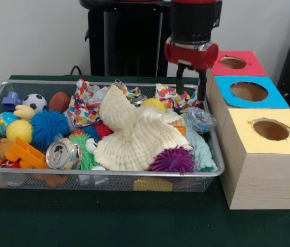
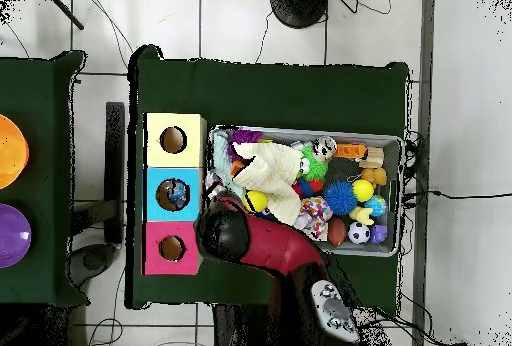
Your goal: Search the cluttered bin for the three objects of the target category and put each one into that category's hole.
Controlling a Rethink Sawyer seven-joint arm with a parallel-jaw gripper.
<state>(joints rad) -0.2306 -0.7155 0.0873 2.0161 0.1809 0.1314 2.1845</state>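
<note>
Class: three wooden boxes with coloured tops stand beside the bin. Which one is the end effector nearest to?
The blue-topped wooden box. The end effector hangs just beside it at the mesh bin's end; the red-topped box and yellow-topped box sit farther away.

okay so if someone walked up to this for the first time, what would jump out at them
Probably the cream cloth heaped over the middle of the toy-crammed wire bin, with a purple spiky ball at its front edge. Then the three boxes beside the bin: yellow, blue, red, each with a round hole on top.

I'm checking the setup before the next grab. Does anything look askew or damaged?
One thing: the soda can lies on its side at the bin's front, opened. The boxes stand lined up, and nothing has spilled outside the bin.
</note>
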